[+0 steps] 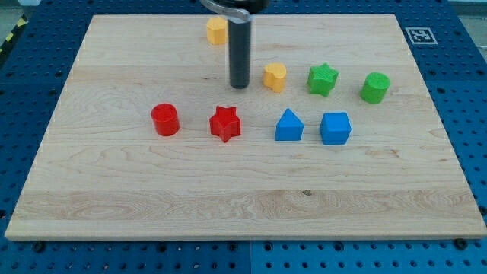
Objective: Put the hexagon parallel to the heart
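Near the board's 12 o'clock edge sits the yellow hexagon, well apart from the yellow heart at its 5 o'clock; my tip, a jawless bare rod, stands just left of the heart, touching neither, so the alignment looks undone.

You're looking at a lab bench setup here: a pale wooden surface sits on a blue perforated base plate with rows of mounting holes. There's a black-and-white fiducial marker at the board's top right corner, and yellow-black hazard tape at the view's top left edge.
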`<move>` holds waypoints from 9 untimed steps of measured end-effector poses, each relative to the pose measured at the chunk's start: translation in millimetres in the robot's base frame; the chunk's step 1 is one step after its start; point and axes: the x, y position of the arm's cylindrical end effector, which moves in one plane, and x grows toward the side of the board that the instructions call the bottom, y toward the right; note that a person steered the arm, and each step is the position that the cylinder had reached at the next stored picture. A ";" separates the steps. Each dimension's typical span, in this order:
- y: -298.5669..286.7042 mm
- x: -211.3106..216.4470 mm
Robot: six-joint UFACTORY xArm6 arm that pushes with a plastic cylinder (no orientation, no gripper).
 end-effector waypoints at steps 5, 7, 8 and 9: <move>-107.3 -173.8; -38.3 -175.1; -27.3 -169.8; -27.2 -154.9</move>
